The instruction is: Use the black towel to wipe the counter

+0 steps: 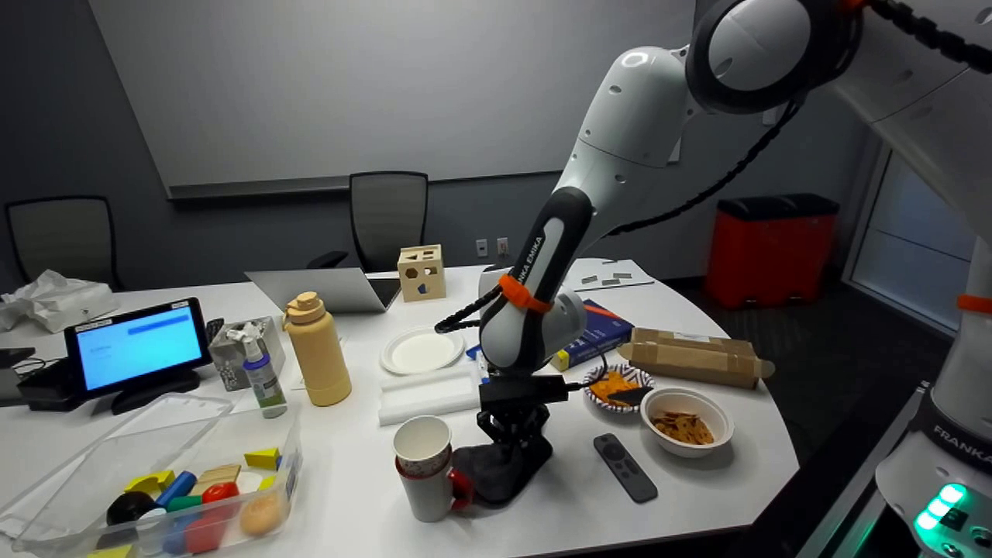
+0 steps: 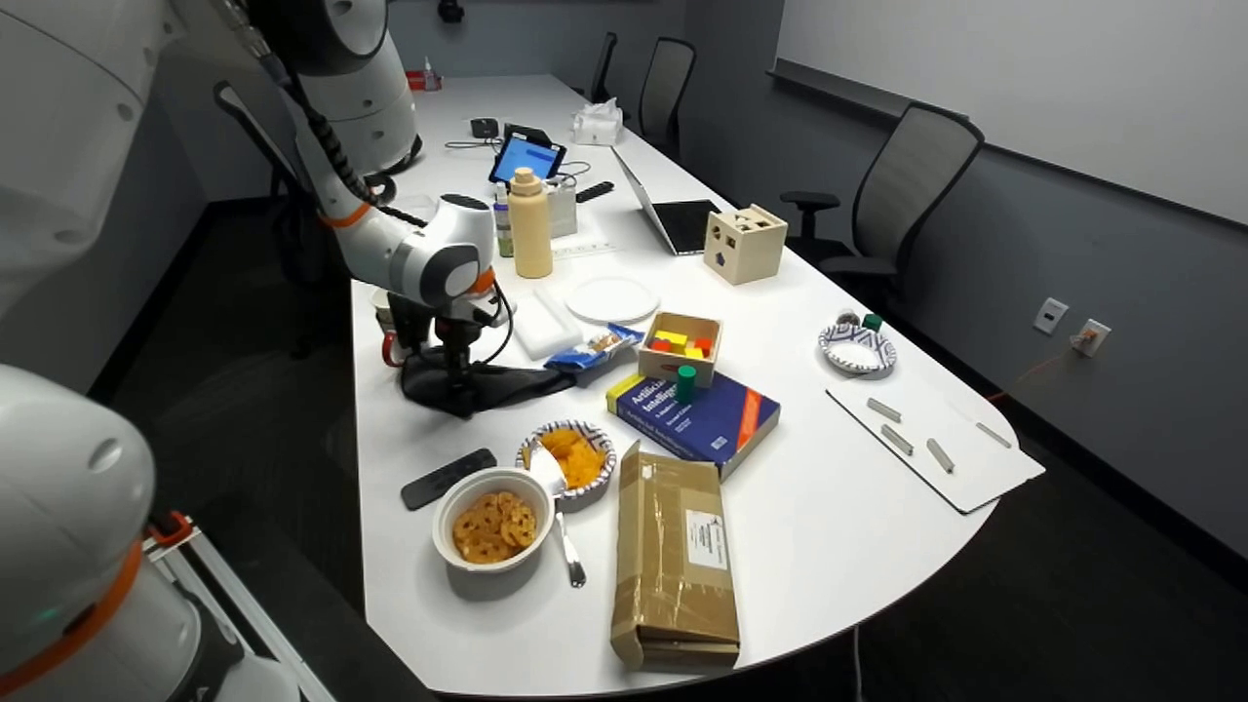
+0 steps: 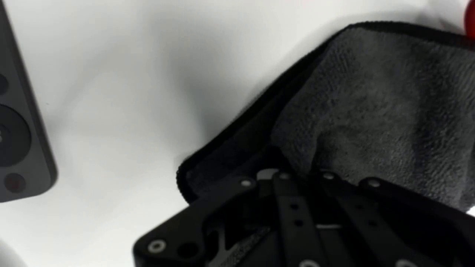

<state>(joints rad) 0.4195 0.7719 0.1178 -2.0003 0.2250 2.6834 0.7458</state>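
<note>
The black towel (image 1: 488,469) lies bunched on the white table (image 1: 349,480), near its front edge. In an exterior view it also shows as a dark spread cloth (image 2: 522,382) with one end stretching away from the gripper. In the wrist view the towel (image 3: 374,100) fills the right side, its fuzzy grey face up and its dark hem bordering it. My gripper (image 3: 304,178) points down and is shut on a fold of the towel, which runs in between the fingertips. The gripper shows low at the table in both exterior views (image 1: 518,438) (image 2: 458,395).
A white mug (image 1: 428,496) with a red handle, a paper cup (image 1: 422,443) in it, stands touching or very close to the towel. A black remote (image 1: 626,467), snack bowls (image 1: 686,422) (image 2: 575,458), a blue book (image 2: 692,419), a cardboard box (image 2: 673,556) and a white tray (image 1: 426,395) surround the arm.
</note>
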